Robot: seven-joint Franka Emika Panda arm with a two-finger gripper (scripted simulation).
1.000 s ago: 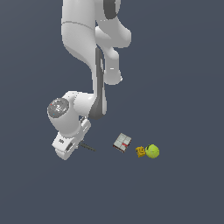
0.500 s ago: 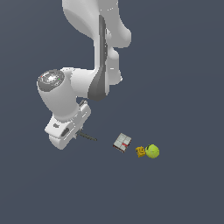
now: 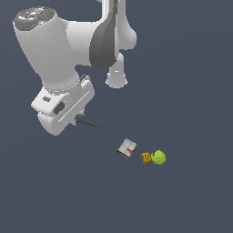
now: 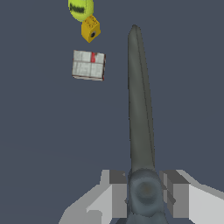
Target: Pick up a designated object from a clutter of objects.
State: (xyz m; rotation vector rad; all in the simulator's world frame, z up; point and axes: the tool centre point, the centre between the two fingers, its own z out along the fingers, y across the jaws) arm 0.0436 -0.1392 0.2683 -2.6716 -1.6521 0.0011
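The slender dark grey scissors-like tool (image 3: 90, 123) sticks out from under the arm's white hand toward the exterior view's right, lifted off the floor. In the wrist view its long shaft (image 4: 139, 100) runs away from the camera, and its round pivot end sits between the two fingers (image 4: 117, 192). My gripper (image 4: 144, 192) is shut on the tool. Its tan-orange loop is hidden. In the exterior view the fingertips poke out from under the hand (image 3: 63, 109).
A white-and-red flat box (image 3: 127, 148), a small yellow-orange piece (image 3: 146, 157) and a yellow-green ball (image 3: 159, 157) lie in a row on the dark floor to the exterior view's right of the tool. They also show in the wrist view: box (image 4: 89, 64), piece (image 4: 90, 28), ball (image 4: 80, 8).
The arm has risen steadily, carrying the tool up off the floor. The box, yellow piece and ball have stayed in place.
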